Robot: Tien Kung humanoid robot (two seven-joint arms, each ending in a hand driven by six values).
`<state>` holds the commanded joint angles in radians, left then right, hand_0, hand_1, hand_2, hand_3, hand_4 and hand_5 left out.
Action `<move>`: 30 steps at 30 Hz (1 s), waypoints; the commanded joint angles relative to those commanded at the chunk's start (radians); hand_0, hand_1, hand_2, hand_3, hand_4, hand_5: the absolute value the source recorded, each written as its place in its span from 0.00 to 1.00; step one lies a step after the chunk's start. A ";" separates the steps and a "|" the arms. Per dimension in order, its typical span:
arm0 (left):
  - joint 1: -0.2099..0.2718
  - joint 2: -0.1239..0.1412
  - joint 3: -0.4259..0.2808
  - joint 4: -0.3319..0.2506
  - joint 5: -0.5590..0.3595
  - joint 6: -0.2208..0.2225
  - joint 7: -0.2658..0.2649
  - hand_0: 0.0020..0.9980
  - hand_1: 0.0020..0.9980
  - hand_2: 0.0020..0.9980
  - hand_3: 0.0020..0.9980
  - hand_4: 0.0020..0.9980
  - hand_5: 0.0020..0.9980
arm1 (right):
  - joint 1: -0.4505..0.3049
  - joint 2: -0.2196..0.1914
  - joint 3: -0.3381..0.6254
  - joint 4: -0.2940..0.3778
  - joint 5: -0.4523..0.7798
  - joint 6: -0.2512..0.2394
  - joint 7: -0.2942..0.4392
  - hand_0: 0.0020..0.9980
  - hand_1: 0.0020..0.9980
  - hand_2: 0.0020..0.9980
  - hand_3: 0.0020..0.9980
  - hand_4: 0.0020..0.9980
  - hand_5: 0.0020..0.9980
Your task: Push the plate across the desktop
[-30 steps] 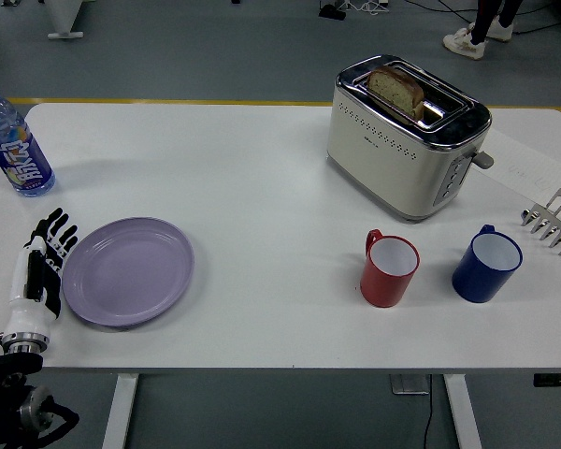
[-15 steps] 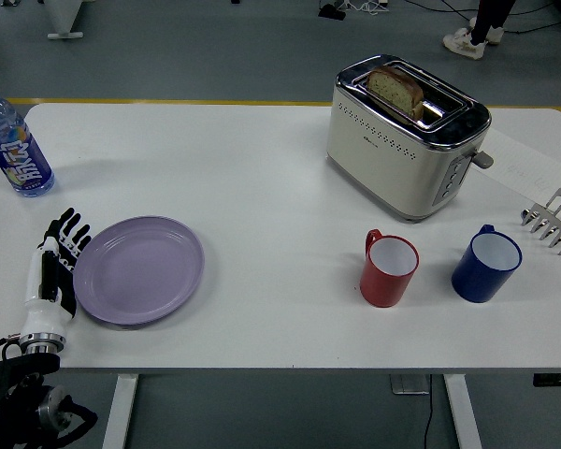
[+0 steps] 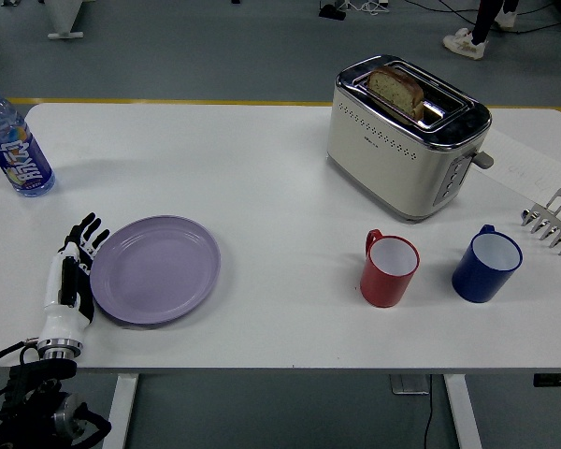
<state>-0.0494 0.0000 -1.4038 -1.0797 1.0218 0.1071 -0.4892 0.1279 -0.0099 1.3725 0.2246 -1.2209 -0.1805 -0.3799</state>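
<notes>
A lilac plate (image 3: 155, 269) lies flat on the white table (image 3: 262, 187) at the near left. My left hand (image 3: 72, 271), black and white, stands on edge against the plate's left rim, fingers straight and spread apart, holding nothing. My right hand is out of view.
A blue-capped water bottle (image 3: 15, 143) stands at the far left. A toaster (image 3: 407, 131) with a bread slice stands at the back right. A red mug (image 3: 389, 268) and a blue mug (image 3: 486, 263) stand right of the plate. A metal rack (image 3: 553, 221) sits at the right edge.
My left hand has moved right, and the plate has slid right with it by about a hand's width. Nothing else has moved.
</notes>
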 joint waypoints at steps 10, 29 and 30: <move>-0.007 0.000 0.085 -0.016 -0.017 0.024 -0.023 0.83 0.86 0.91 0.85 0.53 1.00 | -0.002 -0.001 -0.005 -0.002 0.009 -0.002 0.008 0.64 0.59 0.68 0.72 0.42 0.49; -0.037 0.000 0.275 -0.040 -0.093 0.059 -0.053 0.83 0.86 0.90 0.83 0.52 1.00 | 0.003 -0.003 -0.017 -0.004 0.023 -0.001 0.012 0.63 0.59 0.68 0.72 0.43 0.49; -0.039 0.000 0.285 -0.042 -0.096 0.060 -0.054 0.83 0.86 0.90 0.83 0.52 1.00 | 0.003 -0.002 -0.017 -0.004 0.024 -0.002 0.012 0.63 0.59 0.68 0.72 0.43 0.49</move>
<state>-0.0880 0.0001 -1.1188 -1.1214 0.9254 0.1668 -0.5432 0.1307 -0.0123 1.3553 0.2209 -1.1969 -0.1821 -0.3681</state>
